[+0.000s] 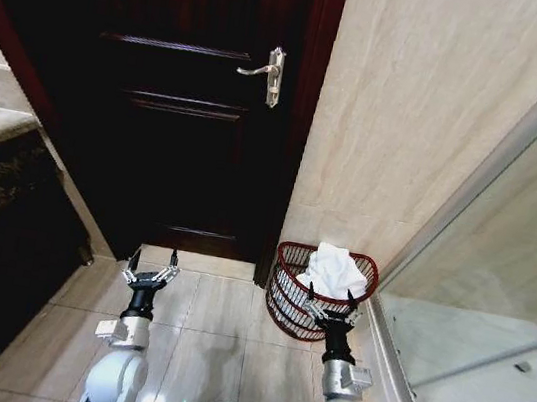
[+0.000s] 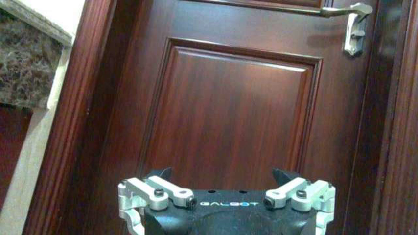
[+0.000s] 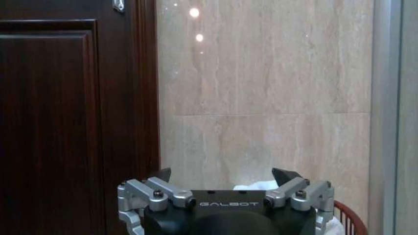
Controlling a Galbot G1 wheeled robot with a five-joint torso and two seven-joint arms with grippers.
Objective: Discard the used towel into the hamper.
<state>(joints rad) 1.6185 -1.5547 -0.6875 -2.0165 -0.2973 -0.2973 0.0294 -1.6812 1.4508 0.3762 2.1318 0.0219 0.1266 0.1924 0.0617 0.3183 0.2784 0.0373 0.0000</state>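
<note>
Beige marble-look tiles covered the wall [image 1: 412, 121] and the floor [image 1: 215, 324] of a small bathroom, with a glass shower screen [image 1: 497, 296] at the robot's right. Straight ahead stood a dark wooden door [image 1: 181, 107] with a silver lever handle [image 1: 265, 72]. At the foot of the wall, just beside the door frame, sat the hamper [image 1: 286, 300], a red-brown wire basket, and the white towel [image 1: 334, 270] lay bunched inside it, rising above the rim. The right gripper [image 1: 331, 303] hovered at the hamper's near edge, its fingers spread and holding nothing. The left gripper [image 1: 150, 271] was raised over the floor facing the door, its fingers likewise spread apart and empty.
</note>
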